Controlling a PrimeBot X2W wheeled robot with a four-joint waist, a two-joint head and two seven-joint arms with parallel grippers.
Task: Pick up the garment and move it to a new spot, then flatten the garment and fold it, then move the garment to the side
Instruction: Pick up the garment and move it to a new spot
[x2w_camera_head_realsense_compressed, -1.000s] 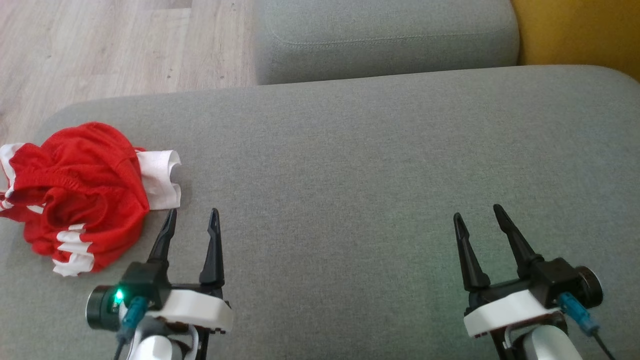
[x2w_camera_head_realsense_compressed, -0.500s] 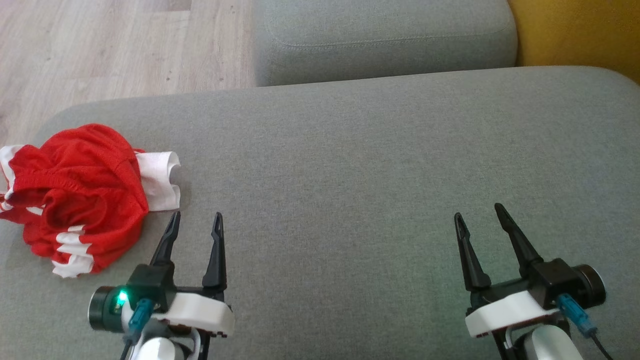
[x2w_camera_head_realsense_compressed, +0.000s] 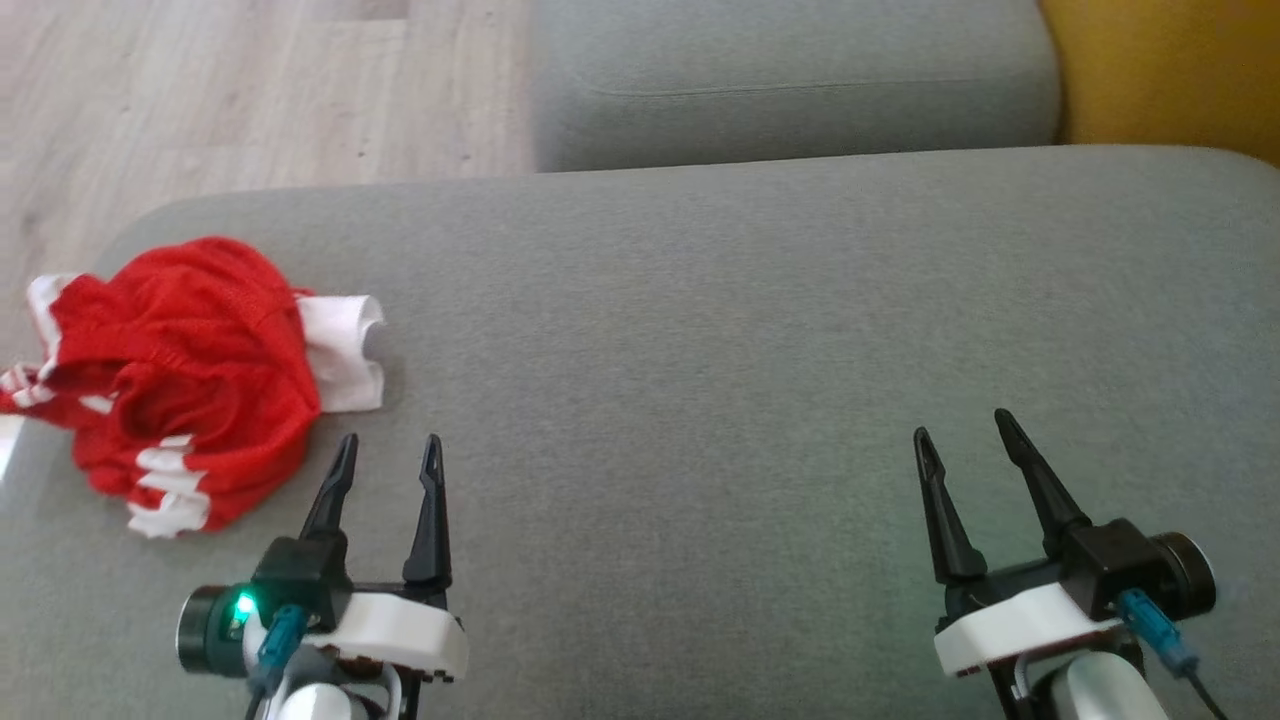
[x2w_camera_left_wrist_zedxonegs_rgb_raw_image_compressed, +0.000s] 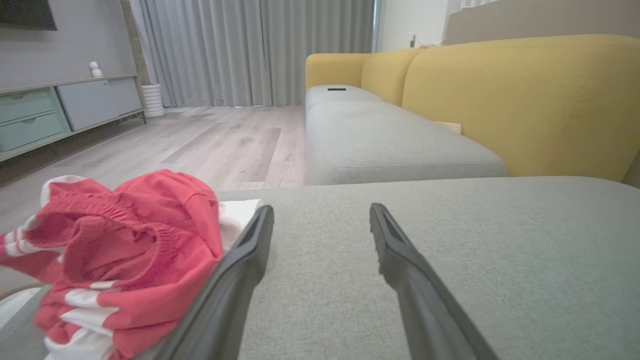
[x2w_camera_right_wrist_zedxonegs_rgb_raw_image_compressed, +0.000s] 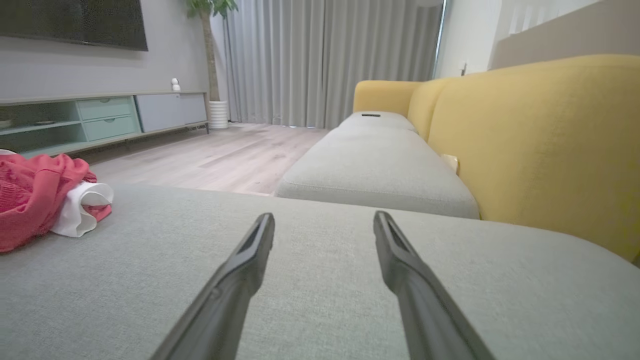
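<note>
Garment (x2w_camera_head_realsense_compressed: 185, 385) is lying crumpled at the left edge of the grey cushion (x2w_camera_head_realsense_compressed: 700, 350). Left tool (x2w_camera_head_realsense_compressed: 390, 442) is hovering just beside it, right tool (x2w_camera_head_realsense_compressed: 962, 425) well apart, both gaping empty. Advisable: pinching a thick red fold.

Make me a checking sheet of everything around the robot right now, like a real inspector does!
Surface: grey seat cushion, flat.
Job's things: red and white garment, crumpled, near the cushion's left edge.
Clutter: small dark object on the farthest cushion.
End effectors: left end effector open, close beside the garment; right end effector open, far from it.
Cables: blue-plug cable at each wrist, clear of the fingers.
Surroundings: wood floor, yellow backrest, grey curtains.
</note>
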